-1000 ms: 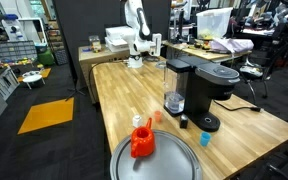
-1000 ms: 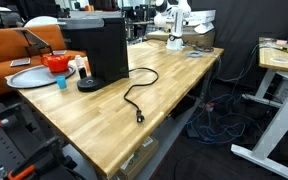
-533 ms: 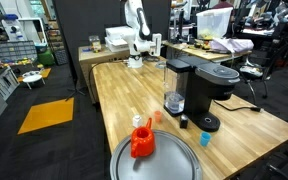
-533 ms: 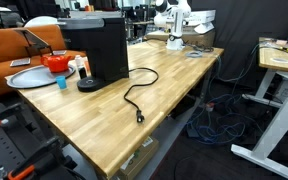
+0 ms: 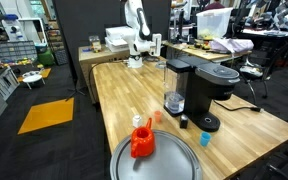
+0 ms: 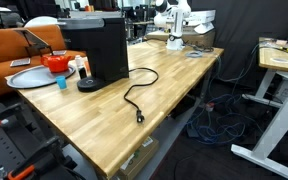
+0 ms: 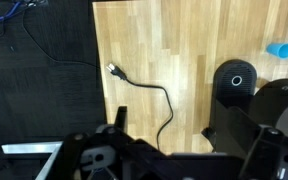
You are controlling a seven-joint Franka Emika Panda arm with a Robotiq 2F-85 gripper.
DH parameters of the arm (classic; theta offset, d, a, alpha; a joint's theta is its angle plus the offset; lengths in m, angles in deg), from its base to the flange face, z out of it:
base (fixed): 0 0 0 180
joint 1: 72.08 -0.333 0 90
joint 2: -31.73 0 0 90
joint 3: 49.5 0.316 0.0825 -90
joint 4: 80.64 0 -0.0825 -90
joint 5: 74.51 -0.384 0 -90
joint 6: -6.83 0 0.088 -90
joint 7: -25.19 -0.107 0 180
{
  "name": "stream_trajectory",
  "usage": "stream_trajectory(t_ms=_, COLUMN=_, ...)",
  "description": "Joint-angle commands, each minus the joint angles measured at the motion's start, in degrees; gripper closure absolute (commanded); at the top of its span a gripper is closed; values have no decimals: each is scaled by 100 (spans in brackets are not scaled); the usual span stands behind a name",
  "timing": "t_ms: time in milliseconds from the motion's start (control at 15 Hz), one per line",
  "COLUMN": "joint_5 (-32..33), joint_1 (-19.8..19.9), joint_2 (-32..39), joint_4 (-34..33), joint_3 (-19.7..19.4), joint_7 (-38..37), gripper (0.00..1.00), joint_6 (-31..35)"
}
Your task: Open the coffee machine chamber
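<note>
Hanging released and empty at the far end of the surface [image 5: 119, 95], hand [image 5: 144, 47] is well apart from the coffee machine [image 5: 206, 95]; chamber [image 5: 217, 72] looks shut, opening all left.

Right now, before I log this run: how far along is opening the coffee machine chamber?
Done: nothing visible. The chamber on the coffee machine looks closed in an exterior view. In hand: the pincer hangs open and empty at the far end of the table, well away from the machine. Left: approach the chamber, grip it, and lift it open.
</note>
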Motion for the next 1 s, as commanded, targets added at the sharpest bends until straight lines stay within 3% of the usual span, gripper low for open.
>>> stream_trajectory(t_ms=0, joint_5=38, joint_1=-17, joint_2=-172, joint_4=138, joint_3=11, joint_7=102, gripper=0, joint_6=-38)
stream_trajectory(t_ms=533, joint_5=138, joint_1=-76, joint_2=-483, joint_4=403, joint_3=57, joint_7=244, gripper=0, joint_6=5)
stream_trajectory(t_ms=933, joint_5=223, joint_1=-441, joint_2=-649, joint_4=681, joint_3=164, joint_7=687, gripper=0, joint_6=230)
